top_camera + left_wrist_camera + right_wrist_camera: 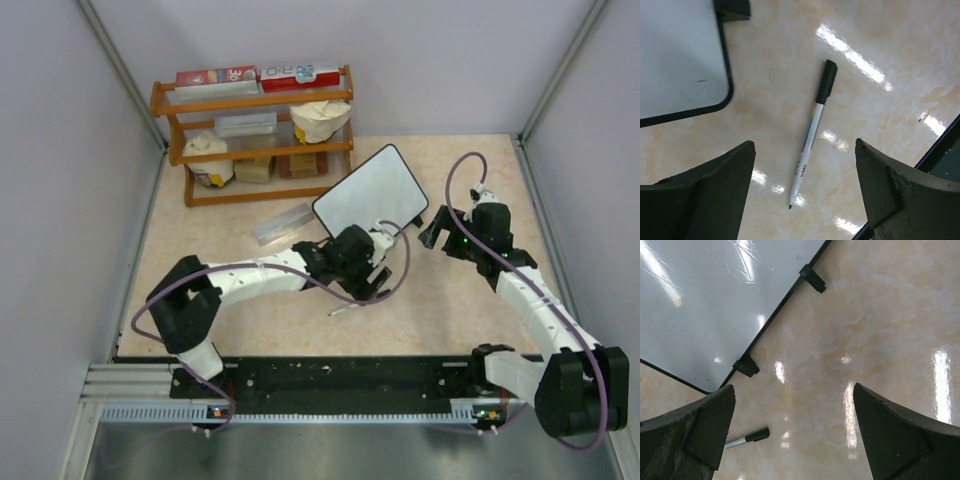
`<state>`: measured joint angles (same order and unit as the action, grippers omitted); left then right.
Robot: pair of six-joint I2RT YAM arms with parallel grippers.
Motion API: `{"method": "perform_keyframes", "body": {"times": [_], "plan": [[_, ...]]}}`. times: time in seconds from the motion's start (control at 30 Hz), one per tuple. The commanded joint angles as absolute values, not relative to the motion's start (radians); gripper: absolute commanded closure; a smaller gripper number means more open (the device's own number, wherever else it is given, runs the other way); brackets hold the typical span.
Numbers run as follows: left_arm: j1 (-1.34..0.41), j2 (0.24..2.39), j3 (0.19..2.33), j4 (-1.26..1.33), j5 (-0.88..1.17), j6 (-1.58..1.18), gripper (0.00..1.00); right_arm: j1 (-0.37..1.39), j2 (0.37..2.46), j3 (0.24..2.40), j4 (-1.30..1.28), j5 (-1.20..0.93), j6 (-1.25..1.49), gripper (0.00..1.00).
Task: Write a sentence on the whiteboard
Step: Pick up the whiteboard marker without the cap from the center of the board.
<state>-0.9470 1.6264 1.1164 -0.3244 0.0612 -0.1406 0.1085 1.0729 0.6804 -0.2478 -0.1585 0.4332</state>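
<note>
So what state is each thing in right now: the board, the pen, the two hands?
whiteboard: flat on the table, almost blank, no writing yet.
marker: lying loose on the table, not held.
left hand: open, above the marker.
right hand: open, empty, by the whiteboard's edge.

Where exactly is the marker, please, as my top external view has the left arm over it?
Observer: Left wrist view: the marker lies flat on the table between the fingers of the open left end effector, not touching them.
Operator: Is the whiteboard blank?
Observer: Nearly; one small dark mark sits near its corner.
Operator: And the right end effector?
Observer: Open, holding nothing, over bare table beside the whiteboard's two stand feet.
</note>
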Motion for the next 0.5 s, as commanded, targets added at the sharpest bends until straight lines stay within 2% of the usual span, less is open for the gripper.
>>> {"method": "perform_keyframes", "body": {"times": [0.0,0.17,0.23,0.33,0.47], "plan": [[-1.022,1.715,1.172,-0.388,-0.025,-0.115,0.22,0.104,1.037,0.669,-0.245,-0.173,0.454,0.01],[-1.031,1.721,1.097,-0.353,-0.028,-0.135,0.33,0.104,1.037,0.667,-0.249,-0.167,0.445,0.01],[-1.032,1.723,1.080,-0.360,-0.038,-0.135,0.42,0.104,1.037,0.667,-0.249,-0.167,0.442,0.01],[-1.043,1.718,1.040,-0.359,-0.043,-0.133,0.49,0.104,1.042,0.666,-0.247,-0.167,0.434,0.01],[-1.054,1.720,0.976,-0.354,-0.060,-0.138,0.52,0.104,1.028,0.666,-0.250,-0.155,0.434,0.01]]}}
